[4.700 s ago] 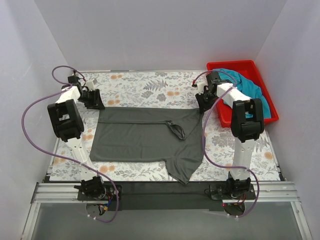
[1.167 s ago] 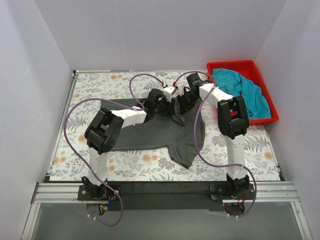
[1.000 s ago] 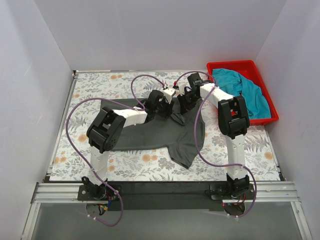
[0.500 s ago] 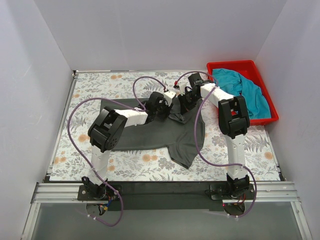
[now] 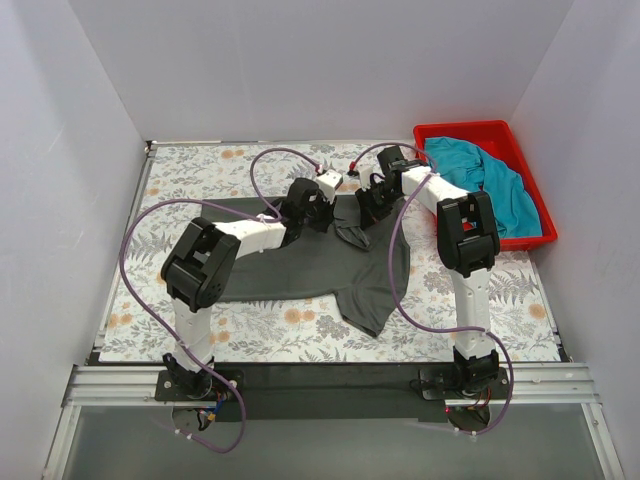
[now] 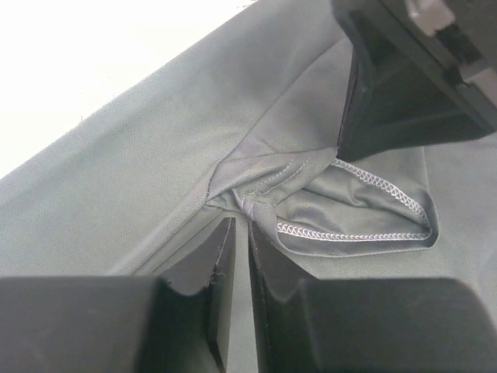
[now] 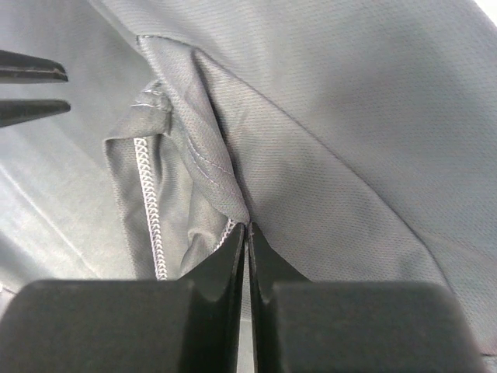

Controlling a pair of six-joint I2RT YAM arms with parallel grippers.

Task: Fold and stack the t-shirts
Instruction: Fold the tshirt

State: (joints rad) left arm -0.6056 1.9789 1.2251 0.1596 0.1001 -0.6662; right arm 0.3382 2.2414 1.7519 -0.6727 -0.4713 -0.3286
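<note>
top external: charcoal t-shirt (image 5: 290, 268) lies mid-table (image 5: 200, 165), with a flap trailing toward 5 o'clock. teal t-shirt (image 5: 490, 180) sits in the red bin (image 5: 447, 133) at 2 o'clock. left gripper (image 5: 322, 212) and right gripper (image 5: 362, 212) meet at the charcoal shirt's 12 o'clock edge (a folded-over sleeve).
left wrist: fingers (image 6: 217, 264) are slightly apart above the cloth by the folded sleeve.
right wrist: fingers (image 7: 221, 272) are pressed together on a cloth fold.
</note>
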